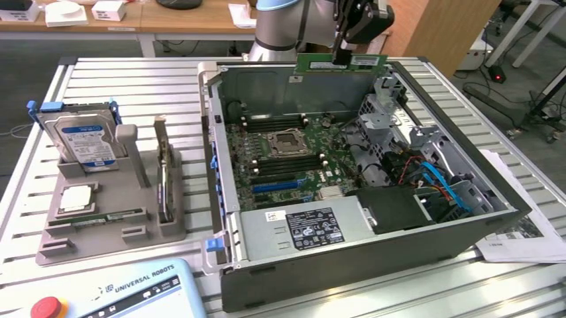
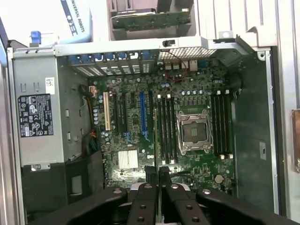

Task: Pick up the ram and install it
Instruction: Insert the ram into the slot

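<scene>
Exterior view: the gripper (image 1: 340, 58) is holding the ram (image 1: 367, 61), jaws closed on it at mid-length.
Ram's place: hanging level above the open computer case's (image 1: 354, 271) far wall.
Handling: probably proving light, stiff and fragile; gripping the flat faces is looking safest.

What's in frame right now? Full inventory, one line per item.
ram: one, green with white label, held above the case's far wall
computer case: one, dark grey, open, mid-table
motherboard: one, green, inside the case
power supply: one, silver, near end of the case
holder tray: one, grey, on the exterior view's left of the case
hard drive: one, blue-white label, upright in the tray
processor chip: one, silver, flat in the tray
teach pendant: one, pale blue, near table edge
papers: white, on the exterior view's right of the case
table: one, slatted metal
arm: one, grey, behind the case
gripper: one, black, shut on the ram
</scene>
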`<state>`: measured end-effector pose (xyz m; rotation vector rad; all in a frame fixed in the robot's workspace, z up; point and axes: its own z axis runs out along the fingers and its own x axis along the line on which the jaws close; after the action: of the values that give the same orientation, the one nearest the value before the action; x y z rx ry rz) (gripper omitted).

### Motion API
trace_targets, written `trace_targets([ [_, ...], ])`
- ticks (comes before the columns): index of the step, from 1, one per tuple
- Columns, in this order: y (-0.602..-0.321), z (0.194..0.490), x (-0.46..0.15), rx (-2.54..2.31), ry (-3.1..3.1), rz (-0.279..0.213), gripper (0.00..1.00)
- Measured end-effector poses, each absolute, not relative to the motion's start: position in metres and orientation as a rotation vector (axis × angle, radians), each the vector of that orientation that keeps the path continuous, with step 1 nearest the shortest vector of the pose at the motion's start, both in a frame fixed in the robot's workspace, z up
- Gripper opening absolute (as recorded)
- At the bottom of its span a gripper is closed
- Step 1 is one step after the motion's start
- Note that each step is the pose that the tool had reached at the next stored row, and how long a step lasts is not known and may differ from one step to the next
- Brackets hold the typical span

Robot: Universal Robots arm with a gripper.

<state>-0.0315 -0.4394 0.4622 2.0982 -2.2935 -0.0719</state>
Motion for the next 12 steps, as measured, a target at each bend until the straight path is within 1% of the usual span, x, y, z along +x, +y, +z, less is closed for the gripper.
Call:
trace_targets([
  [12,-0.42,0.459,-0.04,2.098,-2.294,-0.072,0.13],
])
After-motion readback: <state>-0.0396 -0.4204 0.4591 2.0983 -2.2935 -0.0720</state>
